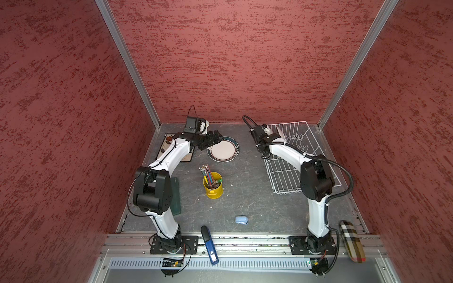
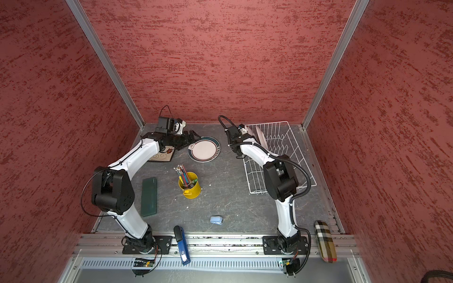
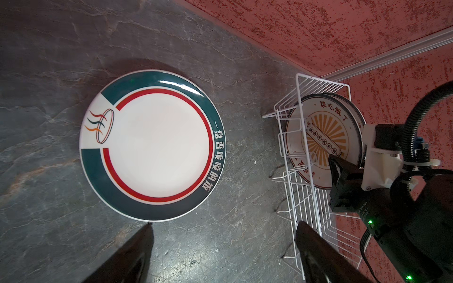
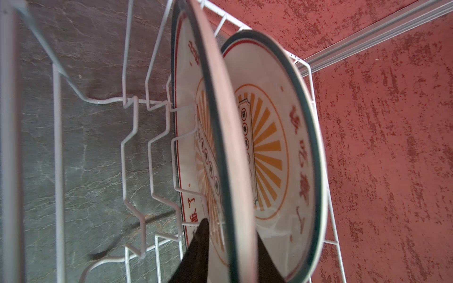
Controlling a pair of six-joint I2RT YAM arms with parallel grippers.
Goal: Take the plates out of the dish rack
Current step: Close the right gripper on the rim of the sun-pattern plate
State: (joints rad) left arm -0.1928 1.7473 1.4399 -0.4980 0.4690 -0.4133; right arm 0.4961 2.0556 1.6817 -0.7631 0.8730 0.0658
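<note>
Two round white plates with orange sunburst centres stand upright in the white wire dish rack [image 1: 286,171] at the back right. In the right wrist view my right gripper [image 4: 231,230] is shut on the rim of the nearer plate [image 4: 188,152], one finger on each face; the second plate [image 4: 272,147] stands just behind it. A round green-rimmed plate [image 1: 223,148] lies flat on the table, and a square floral plate [image 1: 166,143] lies partly under the left arm. My left gripper [image 3: 225,247] hovers open and empty by the flat plate's edge.
A yellow pencil cup [image 1: 212,185] stands mid-table. A green case [image 2: 149,196] lies at the left, a small blue object [image 1: 241,219] near the front. A blue stapler [image 1: 209,247] and a plaid case [image 1: 351,241] rest on the front rail. Red walls enclose three sides.
</note>
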